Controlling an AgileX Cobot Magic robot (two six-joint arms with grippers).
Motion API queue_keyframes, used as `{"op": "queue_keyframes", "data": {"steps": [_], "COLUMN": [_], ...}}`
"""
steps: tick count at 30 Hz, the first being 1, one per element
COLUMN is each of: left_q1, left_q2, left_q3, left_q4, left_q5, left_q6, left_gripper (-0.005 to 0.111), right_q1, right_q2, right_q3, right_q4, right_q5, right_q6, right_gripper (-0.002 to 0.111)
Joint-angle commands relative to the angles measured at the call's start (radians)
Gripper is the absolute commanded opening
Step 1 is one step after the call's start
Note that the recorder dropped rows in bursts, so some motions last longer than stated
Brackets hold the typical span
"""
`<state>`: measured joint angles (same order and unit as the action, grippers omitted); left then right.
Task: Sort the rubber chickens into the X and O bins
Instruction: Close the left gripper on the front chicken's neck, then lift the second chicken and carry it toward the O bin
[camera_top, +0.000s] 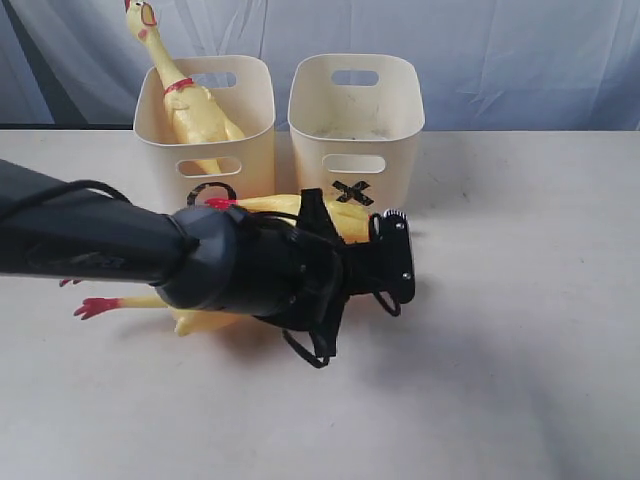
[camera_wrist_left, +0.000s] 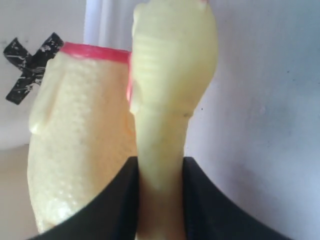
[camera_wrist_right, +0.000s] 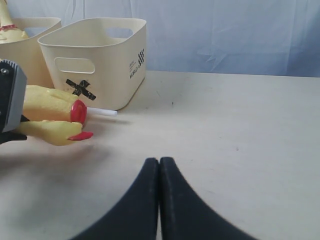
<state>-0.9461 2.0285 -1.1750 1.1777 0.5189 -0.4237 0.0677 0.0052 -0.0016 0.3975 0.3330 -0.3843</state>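
On the left, one rubber chicken (camera_top: 195, 110) is standing in the O bin (camera_top: 256, 150). The left gripper (camera_wrist_left: 159, 167) is clamping a second chicken (camera_wrist_left: 172, 75) by its neck, a third chicken (camera_wrist_left: 80, 150) lying alongside. The X bin (camera_top: 402, 135) is sitting empty, and the right gripper (camera_wrist_right: 159, 167) is idling closed.

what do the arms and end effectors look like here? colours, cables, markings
Left arm: dark grey tube, rounded black joint housing, black cables looping off it. Left end effector and right end effector: matte black, curved tapering fingers. No markings visible.
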Motion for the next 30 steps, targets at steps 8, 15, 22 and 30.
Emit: {"op": "queue_keyframes", "data": {"steps": [8,15,22,30], "left_q1": [-0.006,-0.002,0.049,0.263], "left_q2": [-0.169,-0.287,-0.414,-0.555], "left_q3": [-0.001,-0.001,-0.001,-0.001], "left_q4": [-0.252,-0.367,-0.45,-0.582], "left_q5": [0.026,0.02,0.015,-0.049], "left_q6": [0.095,0.091,0.091,0.091], "left_gripper": [0.0,0.0,0.0,0.0], "right_q1": [0.003,0.003,0.003,0.003], "right_q2": [-0.005,-0.005,-0.005,-0.005], "right_q3": [0.002,0.002,0.002,0.002], "right_q4": [-0.003,-0.003,-0.003,-0.003], "right_q5": [-0.006,-0.006,-0.006,-0.006], "right_q6": [-0.003,-0.003,-0.003,-0.005], "right_gripper": [-0.001,-0.001,-0.001,-0.001]}}
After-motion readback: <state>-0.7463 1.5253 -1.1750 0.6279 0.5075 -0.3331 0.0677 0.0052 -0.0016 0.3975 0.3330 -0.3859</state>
